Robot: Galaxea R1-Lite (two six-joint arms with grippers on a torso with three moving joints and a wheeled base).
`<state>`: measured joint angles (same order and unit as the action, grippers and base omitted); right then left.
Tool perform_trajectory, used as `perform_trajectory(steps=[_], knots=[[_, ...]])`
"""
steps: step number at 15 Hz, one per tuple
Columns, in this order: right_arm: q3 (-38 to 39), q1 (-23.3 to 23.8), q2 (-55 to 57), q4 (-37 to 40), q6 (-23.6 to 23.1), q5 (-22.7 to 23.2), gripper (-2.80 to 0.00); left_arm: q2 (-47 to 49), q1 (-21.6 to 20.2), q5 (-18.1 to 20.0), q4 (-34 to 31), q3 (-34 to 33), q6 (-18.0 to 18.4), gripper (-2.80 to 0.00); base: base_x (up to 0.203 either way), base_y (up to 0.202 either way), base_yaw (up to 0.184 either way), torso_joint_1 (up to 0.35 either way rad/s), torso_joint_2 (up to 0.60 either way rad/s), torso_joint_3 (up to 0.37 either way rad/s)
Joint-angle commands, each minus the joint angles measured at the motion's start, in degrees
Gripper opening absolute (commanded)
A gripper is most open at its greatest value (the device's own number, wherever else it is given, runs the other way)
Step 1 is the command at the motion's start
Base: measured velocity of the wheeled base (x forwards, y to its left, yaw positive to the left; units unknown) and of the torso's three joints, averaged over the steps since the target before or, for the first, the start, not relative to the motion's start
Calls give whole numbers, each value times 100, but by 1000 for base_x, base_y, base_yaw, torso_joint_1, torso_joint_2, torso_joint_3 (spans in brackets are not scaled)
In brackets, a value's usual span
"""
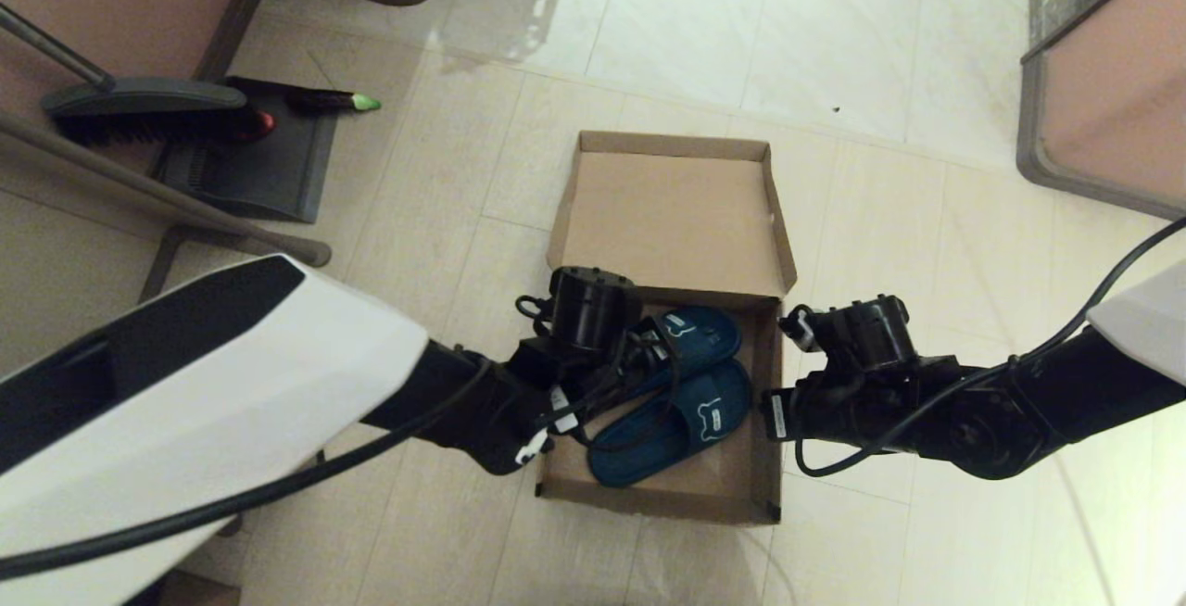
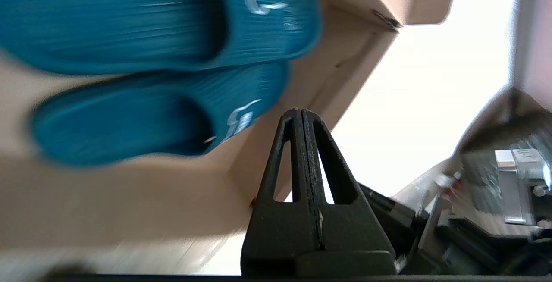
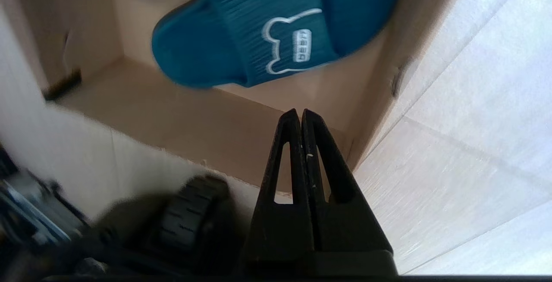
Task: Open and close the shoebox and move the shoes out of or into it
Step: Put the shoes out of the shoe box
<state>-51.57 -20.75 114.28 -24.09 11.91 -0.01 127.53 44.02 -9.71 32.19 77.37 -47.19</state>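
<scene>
Box: the shoebox (image 1: 669,217) sits open on the tiled floor (image 1: 834,59), its lid laid flat on the far side, inner face up; the tray is the near half.
Shoes: the two teal shoes (image 1: 681,402) lie side by side in the tray, slanted, toes toward the far right corner; a pale bear outline shows on each strap.
Far shoe: its toe lies close to the hinge edge, and its heel end is hidden under the left arm.
Near shoe: its heel points at the near left corner of the tray.
Left gripper (image 2: 302,114): clenched, fingers pressed together and grasping nothing; it hovers over the tray's left side, tips above the far shoe and not touching it.
Right gripper (image 3: 300,114): also clenched and empty, at the tray's right wall, tips just above the rim near the near shoe's toe.
Left of the box: a broom (image 1: 139,110) and a dark dustpan (image 1: 259,170) lie on the floor, well apart from it.
Far right: a cabinet corner (image 1: 1103,96).
</scene>
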Motion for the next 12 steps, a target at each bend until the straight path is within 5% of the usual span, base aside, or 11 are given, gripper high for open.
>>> perform_trajectory(steps=[1, 7, 8, 12], knots=[[32, 55, -100, -17, 367, -163, -280, 936, 59, 63, 201, 667, 43, -280, 0, 0, 0, 0, 0, 0], [795, 194, -983, -17, 927, -254, -280, 2160, 76, 77, -664, 2667, 197, -280, 0, 0, 0, 0, 0, 0], [979, 257, -1127, -17, 971, -245, -280, 2260, 65, 37, -807, 2808, 332, 0, 0, 0, 0, 0, 0, 0], [1244, 361, -1232, -17, 989, -230, -280, 2244, -20, -246, -819, 2788, 517, 0, 0, 0, 0, 0, 0, 0]])
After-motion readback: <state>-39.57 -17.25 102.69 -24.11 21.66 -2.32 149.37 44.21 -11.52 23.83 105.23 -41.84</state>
